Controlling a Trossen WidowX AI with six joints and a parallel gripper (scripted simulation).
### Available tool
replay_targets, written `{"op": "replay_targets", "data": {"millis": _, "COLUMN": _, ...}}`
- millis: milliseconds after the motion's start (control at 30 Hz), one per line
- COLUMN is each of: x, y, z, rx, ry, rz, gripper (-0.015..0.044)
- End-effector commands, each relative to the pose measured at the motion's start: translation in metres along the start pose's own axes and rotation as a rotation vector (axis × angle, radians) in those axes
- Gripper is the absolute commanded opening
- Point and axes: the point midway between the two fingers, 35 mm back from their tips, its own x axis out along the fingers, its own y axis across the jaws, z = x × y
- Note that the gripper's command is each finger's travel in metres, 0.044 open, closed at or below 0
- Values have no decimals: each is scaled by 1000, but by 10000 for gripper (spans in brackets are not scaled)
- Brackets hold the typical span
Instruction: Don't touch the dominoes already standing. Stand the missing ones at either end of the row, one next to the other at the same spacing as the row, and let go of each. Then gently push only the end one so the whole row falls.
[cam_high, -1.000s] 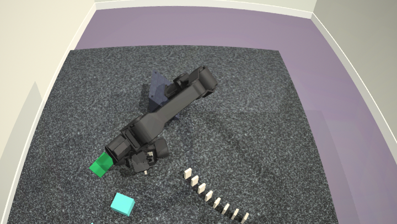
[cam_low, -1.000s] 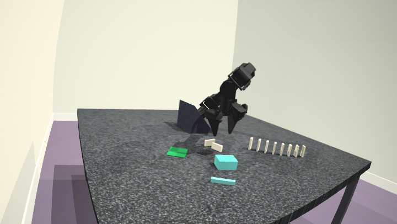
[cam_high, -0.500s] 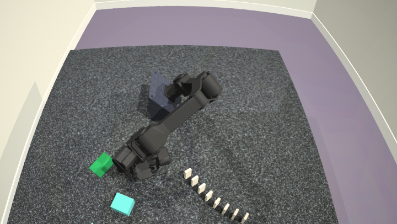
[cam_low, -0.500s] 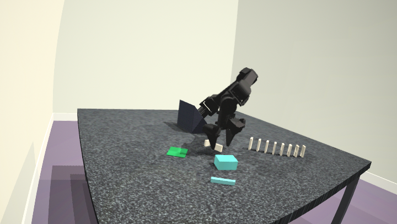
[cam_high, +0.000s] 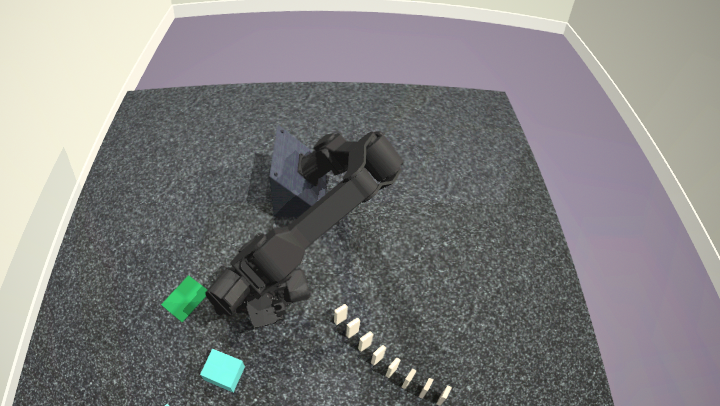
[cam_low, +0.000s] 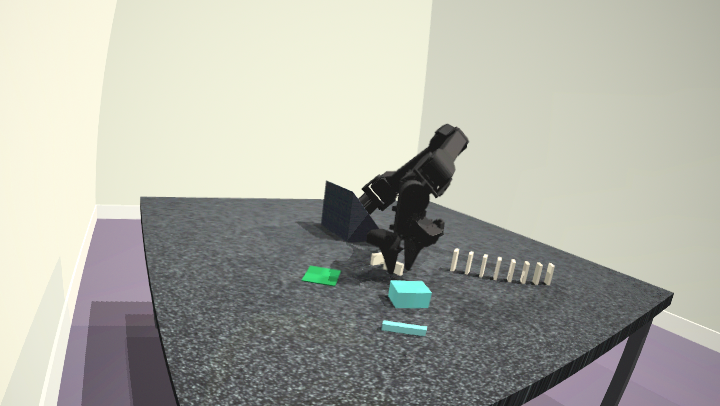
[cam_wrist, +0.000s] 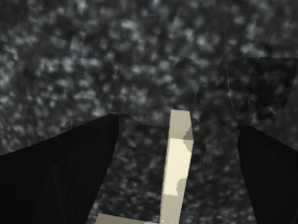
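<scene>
in the top view the arm's own bulk hides both loose dominoes, and the cyan bar shows only as a sliver at the lower edge. in the exterior view, a finger partly covers the near loose domino (cam_low: 399, 268) (cam_wrist: 177, 165), and the far loose domino (cam_low: 376, 258) (cam_wrist: 117, 220) is cut off at the bottom of the wrist view. the arm (cam_high: 327, 211) (cam_low: 413, 194) reaches out bent from its dark wedge base (cam_high: 287, 166) (cam_low: 338, 214), the pincer (cam_low: 399, 271) (cam_wrist: 178, 129) pointing down, low over the desk (cam_high: 453, 226) (cam_low: 242, 302). its fingers stand apart, part-way open, on either side of the near one, gripping nothing. eight standing dominoes (cam_high: 378, 355) (cam_low: 498, 268) form a row well apart from it.
</scene>
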Motion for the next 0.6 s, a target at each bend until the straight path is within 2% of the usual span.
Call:
{"op": "replay_targets", "data": {"millis": 0, "x": 0, "y": 0, "z": 0, "rx": 5, "ry": -3, "rz": 2, "gripper": 177}}
{"op": "replay_targets", "data": {"millis": 200, "x": 0, "y": 0, "z": 0, "rx": 5, "ry": -3, "rz": 2, "gripper": 22}}
{"op": "replay_targets", "data": {"millis": 467, "x": -2, "y": 0, "z": 1, "rx": 5, "ry": -3, "rz": 2, "gripper": 22}}
{"op": "replay_targets", "data": {"millis": 567, "x": -30, "y": 1, "z": 2, "rx": 5, "ry": -2, "rz": 0, "gripper": 22}}
